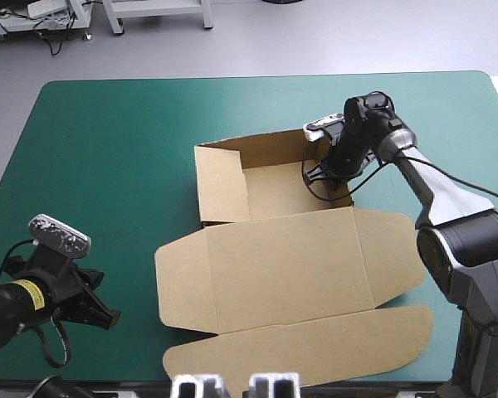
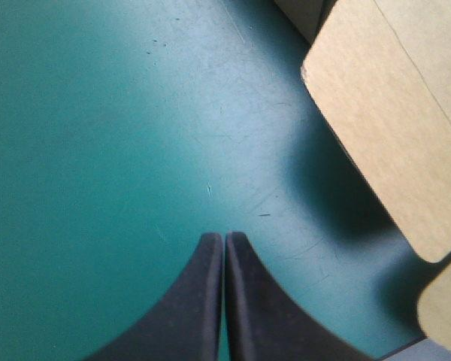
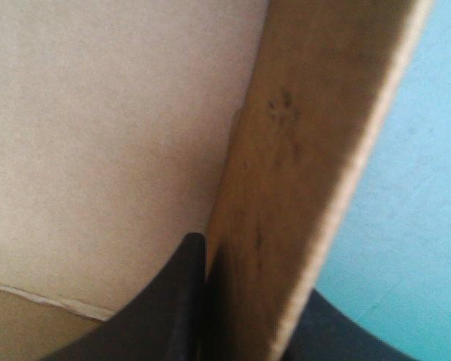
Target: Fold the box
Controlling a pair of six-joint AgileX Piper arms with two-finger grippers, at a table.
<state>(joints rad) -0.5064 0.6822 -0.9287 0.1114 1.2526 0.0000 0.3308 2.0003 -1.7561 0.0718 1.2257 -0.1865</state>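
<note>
Teal-green cover lay bare over most of the desk (image 1: pixel 108 166), and the brown box (image 1: pixel 290 265) sat at its middle, the tray part toward the far edge with far, left and right walls raised, the lid and flaps flat toward the near edge. The right jaws were closing on the tray's right wall (image 3: pixel 308 188); done well, I judged, this step meant gripping that wall and sliding the box to the right without crushing the board. The left jaws hung pressed together over bare cover by the near-left corner, just beside the lid's left flap (image 2: pixel 391 128), and nothing stood in the way.
</note>
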